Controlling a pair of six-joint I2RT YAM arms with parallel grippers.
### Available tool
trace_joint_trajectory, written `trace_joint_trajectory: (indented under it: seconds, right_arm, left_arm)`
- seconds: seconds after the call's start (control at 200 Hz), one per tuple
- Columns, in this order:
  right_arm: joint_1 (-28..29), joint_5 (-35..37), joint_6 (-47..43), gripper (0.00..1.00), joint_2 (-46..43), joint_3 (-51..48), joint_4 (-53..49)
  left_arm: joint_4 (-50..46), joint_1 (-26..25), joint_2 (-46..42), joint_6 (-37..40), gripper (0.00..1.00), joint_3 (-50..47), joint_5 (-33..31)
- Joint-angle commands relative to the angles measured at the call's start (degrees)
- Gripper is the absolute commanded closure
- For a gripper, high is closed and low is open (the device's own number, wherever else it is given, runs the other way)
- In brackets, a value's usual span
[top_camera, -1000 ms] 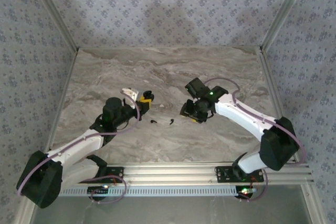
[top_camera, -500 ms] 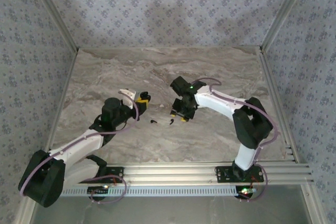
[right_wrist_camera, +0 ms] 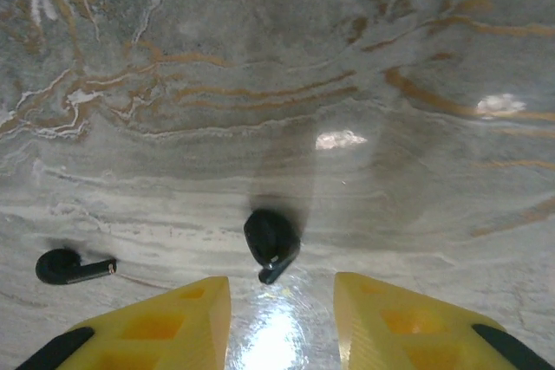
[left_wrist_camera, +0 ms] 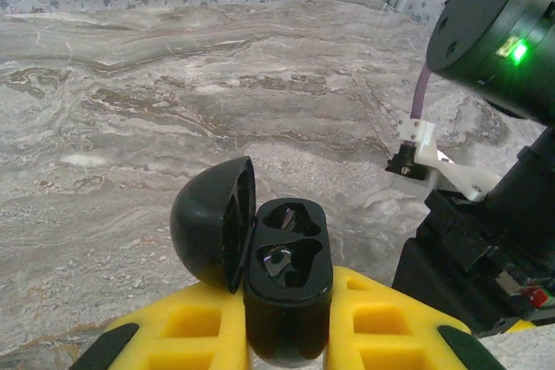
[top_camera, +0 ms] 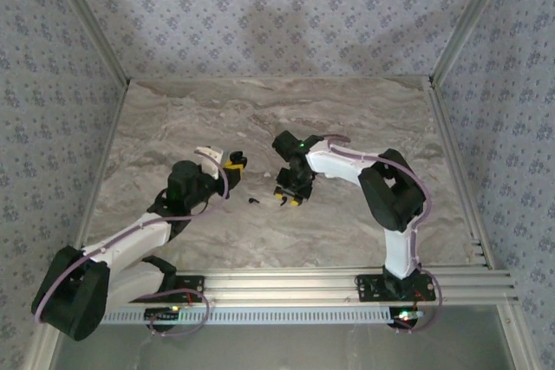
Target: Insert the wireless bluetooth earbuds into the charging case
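The black charging case (left_wrist_camera: 287, 288) stands upright with its lid (left_wrist_camera: 211, 234) swung open to the left and both wells empty. My left gripper (left_wrist_camera: 288, 335) is shut on the case body, seen left of centre in the top view (top_camera: 234, 162). One black earbud (right_wrist_camera: 271, 242) lies on the marble just ahead of my right gripper (right_wrist_camera: 282, 305), whose yellow fingers (right_wrist_camera: 165, 327) stand apart with nothing between them. The other earbud (right_wrist_camera: 71, 267) lies further left, and in the top view this earbud (top_camera: 253, 201) sits between the two grippers. My right gripper (top_camera: 287, 198) hangs low over the table.
The earbuds rest on a grey marble tabletop (top_camera: 173, 119) enclosed by patterned walls and aluminium rails (top_camera: 286, 282). The right arm's black wrist (left_wrist_camera: 494, 32) looms close on the right of the left wrist view, a short way from the case.
My right arm has swung left and folded in, bringing its gripper down over the earbud nearer to it. The left arm and the case have hardly moved.
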Motion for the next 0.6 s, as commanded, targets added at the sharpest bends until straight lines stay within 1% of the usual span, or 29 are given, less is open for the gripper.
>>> trace_joint_trajectory:
  seconds: [0.0,0.165,0.28,0.595]
  right_arm:
    - [0.4,-1.13,0.1,0.64,1.71,2.48,-0.76]
    - [0.2,-1.22,-0.48,0.65,3.12,3.98,-1.2]
    - [0.04,-1.16,-0.91,0.67,3.72,4.34,-1.85]
    - [0.0,-0.44,-2.88,0.66,5.29,6.47,-3.2]
  left_arm:
    - [2.02,0.63,0.03,-0.7,0.81,0.45,1.05]
    - [1.98,1.03,0.11,-0.77,0.81,0.63,1.13]
    - [1.9,1.24,0.19,-0.86,0.81,0.72,1.34]
    - [1.71,1.59,0.47,-1.13,0.81,0.89,2.17]
